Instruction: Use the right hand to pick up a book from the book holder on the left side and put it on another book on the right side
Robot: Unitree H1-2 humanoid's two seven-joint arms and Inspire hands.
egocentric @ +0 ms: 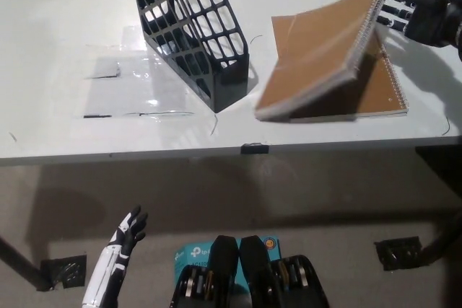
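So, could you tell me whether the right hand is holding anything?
The right hand holds nothing: it is open beside the spiral-bound edge of the upper notebook, which is tilted above the lower notebook.

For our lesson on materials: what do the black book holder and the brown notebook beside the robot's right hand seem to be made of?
The book holder looks like moulded plastic: glossy black lattice walls with regular cut-outs. The brown notebook, tilted beside the open right hand, seems to have a matte kraft-card cover over white paper pages, bound with a wire spiral, likely metal.
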